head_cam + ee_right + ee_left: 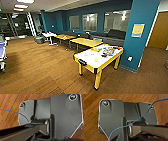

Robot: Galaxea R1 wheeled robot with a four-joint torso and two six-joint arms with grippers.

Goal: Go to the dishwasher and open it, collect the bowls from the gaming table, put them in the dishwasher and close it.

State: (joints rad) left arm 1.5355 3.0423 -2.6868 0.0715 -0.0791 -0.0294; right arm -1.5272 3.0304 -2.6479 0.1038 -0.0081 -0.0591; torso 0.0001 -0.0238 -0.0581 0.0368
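While the wooden floor [37, 67] stretches ahead, the gaming counter [87, 61] stands right of centre beside the teal pillar [140, 30], its cream-yellow top carrying colourful game boards [108, 51]. Bowls are too small to pick out. Whether either hand is open or closed, I cannot tell.

Wooden floor [10, 109] beneath — a blue cable [11, 111] crossing it.
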